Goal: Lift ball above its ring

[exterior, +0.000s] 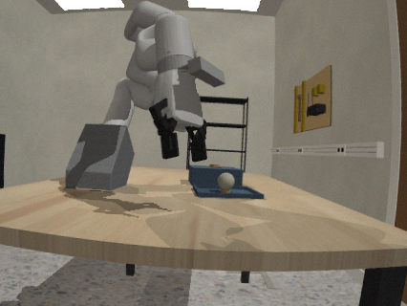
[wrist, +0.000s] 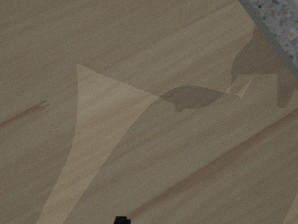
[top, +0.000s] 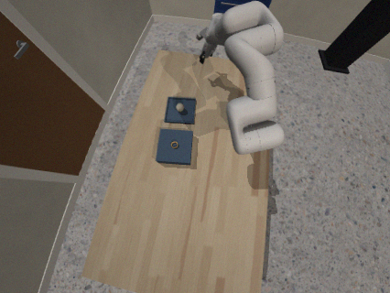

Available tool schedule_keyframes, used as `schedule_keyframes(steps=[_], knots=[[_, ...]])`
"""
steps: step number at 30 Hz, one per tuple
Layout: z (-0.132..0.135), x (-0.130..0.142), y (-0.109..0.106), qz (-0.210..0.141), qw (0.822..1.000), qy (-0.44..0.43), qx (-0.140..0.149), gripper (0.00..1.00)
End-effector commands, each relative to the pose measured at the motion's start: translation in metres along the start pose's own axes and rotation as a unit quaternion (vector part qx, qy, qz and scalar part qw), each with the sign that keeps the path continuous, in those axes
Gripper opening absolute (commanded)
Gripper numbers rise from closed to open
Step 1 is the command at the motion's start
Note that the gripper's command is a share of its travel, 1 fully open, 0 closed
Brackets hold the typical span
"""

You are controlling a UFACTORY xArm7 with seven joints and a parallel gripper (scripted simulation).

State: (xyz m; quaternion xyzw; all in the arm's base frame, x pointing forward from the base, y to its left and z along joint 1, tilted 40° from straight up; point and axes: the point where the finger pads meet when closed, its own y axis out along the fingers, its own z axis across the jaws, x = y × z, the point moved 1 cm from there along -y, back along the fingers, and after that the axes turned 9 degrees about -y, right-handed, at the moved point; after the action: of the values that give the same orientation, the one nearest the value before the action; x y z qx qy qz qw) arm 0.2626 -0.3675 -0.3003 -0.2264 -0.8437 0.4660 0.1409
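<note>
A small cream ball (top: pixel 180 107) rests on a ring in the middle of a flat blue pad (top: pixel 180 110) on the wooden table; it also shows in the exterior view (exterior: pixel 225 181). My gripper (exterior: pixel 183 146) (top: pixel 201 57) hangs open and empty above the table, well apart from the ball, near the table's far end. The wrist view shows only bare table wood and shadows, with a dark fingertip (wrist: pixel 121 220) at the bottom edge; the ball is not in it.
A second, thicker blue block (top: pixel 174 146) with an empty brass ring (top: pixel 174 145) lies beside the ball's pad. The arm's base (exterior: pixel 99 157) stands on the table. A black shelf rack (exterior: pixel 224 131) stands behind the table.
</note>
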Motion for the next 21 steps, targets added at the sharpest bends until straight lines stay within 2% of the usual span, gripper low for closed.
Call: schedule_keyframes(steps=[1,18,21], knots=[[0.0015,-0.0017,-0.0025,0.002,1.0,0.0,0.002,1.0],[0.0013,-0.0018,-0.0025,0.002,1.0,0.0,0.002,1.0],[-0.0069,-0.0052,-0.0049,0.0,1.0,0.01,0.0,1.0]])
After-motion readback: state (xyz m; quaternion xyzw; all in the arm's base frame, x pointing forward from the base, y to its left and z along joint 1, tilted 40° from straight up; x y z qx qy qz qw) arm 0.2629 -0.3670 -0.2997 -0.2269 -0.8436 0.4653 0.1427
